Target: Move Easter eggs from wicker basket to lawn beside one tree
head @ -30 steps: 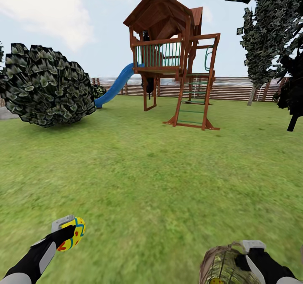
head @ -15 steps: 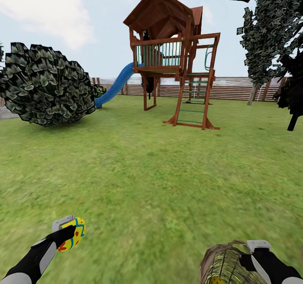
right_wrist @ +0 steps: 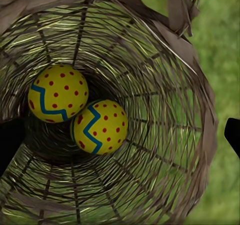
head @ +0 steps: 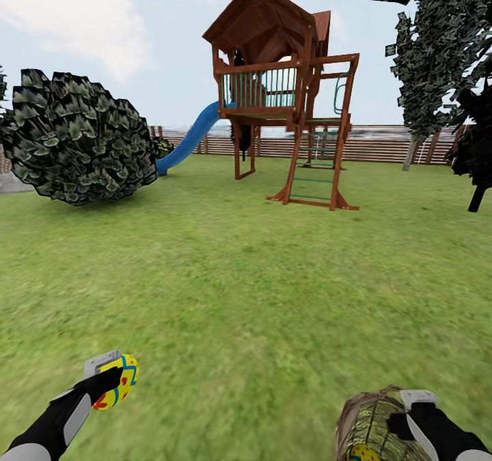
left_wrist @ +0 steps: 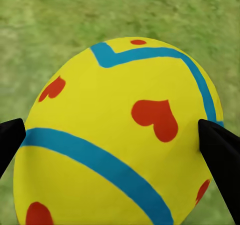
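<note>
Wicker basket (head: 372, 427) cut off, two eggs (right_wrist: 57, 92) inside

Under a pale cloudy sky (head: 82, 17), a wooden playset (head: 280, 92) with a blue slide (head: 188, 138) stands before a slatted brown fence (head: 383, 143), a dark bush (head: 75, 136) on one side and dark trees (head: 437, 58) on the other.

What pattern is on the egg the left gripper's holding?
Yellow egg with blue bands and red hearts, clearest in the left wrist view.
</note>
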Tool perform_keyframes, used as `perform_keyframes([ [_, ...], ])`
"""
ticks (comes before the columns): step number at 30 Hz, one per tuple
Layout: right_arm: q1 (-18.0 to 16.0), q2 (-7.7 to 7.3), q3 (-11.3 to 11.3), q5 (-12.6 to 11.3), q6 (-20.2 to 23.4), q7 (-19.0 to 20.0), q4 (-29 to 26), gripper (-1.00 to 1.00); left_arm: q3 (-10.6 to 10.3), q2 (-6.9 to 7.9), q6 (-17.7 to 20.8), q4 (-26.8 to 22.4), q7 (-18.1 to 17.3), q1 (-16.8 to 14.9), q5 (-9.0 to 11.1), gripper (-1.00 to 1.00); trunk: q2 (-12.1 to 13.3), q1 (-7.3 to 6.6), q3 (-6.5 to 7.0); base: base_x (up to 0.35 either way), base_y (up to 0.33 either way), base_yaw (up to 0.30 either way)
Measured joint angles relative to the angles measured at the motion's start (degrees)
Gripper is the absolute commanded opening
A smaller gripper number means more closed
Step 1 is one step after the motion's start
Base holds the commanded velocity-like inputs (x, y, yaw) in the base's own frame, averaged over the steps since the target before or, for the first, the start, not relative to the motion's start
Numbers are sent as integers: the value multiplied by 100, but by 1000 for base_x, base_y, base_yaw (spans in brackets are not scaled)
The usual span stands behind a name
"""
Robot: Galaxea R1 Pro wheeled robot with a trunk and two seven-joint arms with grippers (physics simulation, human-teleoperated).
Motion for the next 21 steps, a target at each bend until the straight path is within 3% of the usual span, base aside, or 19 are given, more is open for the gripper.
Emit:
perform_keyframes([
  [8,0,45,0,4,-6,2,10,100,10,1,2,-2,-8,-1,34,-100,0,-2,0,88,135,0],
  [21,0,37,0,4,-6,0,4,100,0,-10,0,-4,-9,0,33,-100,0,0,0,6,7,0],
])
